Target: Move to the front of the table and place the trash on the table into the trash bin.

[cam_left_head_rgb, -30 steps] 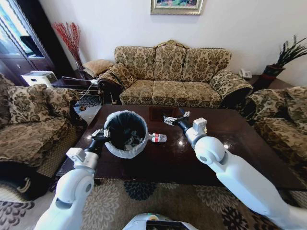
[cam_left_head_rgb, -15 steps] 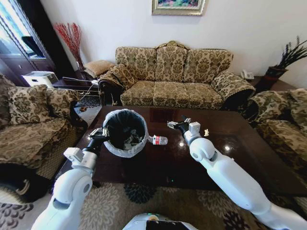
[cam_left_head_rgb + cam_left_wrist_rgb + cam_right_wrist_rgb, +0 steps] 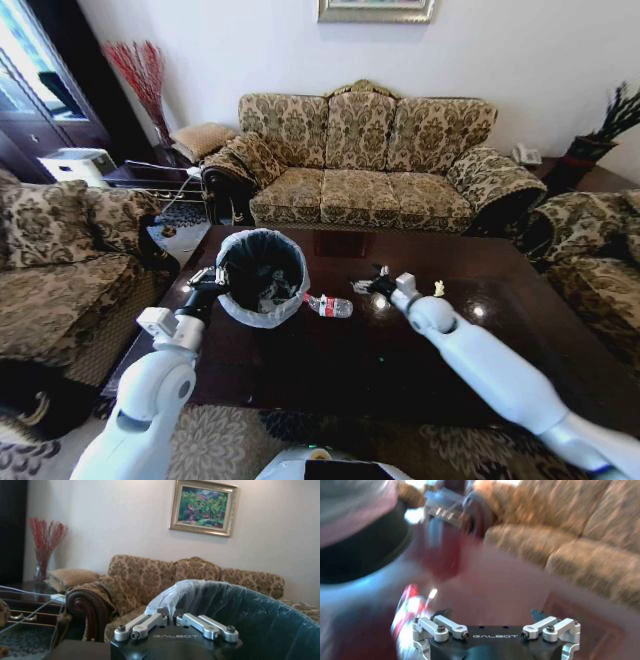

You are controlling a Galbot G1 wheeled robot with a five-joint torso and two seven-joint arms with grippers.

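On the dark wooden surface (image 3: 330, 370), all placed by the trash bin (image 3: 262, 272): bin, white liner, standing at the surface's left end; left pincer (image 3: 207, 285) pinching its rim. Crushed bottle (image 3: 329, 306), red label, lying just right of the bin. Right pincer (image 3: 368, 285), fingers spread, farther right, beyond the bottle. Small pale scrap (image 3: 438, 289), farther right again.

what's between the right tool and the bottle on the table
Nothing visible. Bare table lies between the right tool and the bottle, which lies beside the bin held by the left tool.
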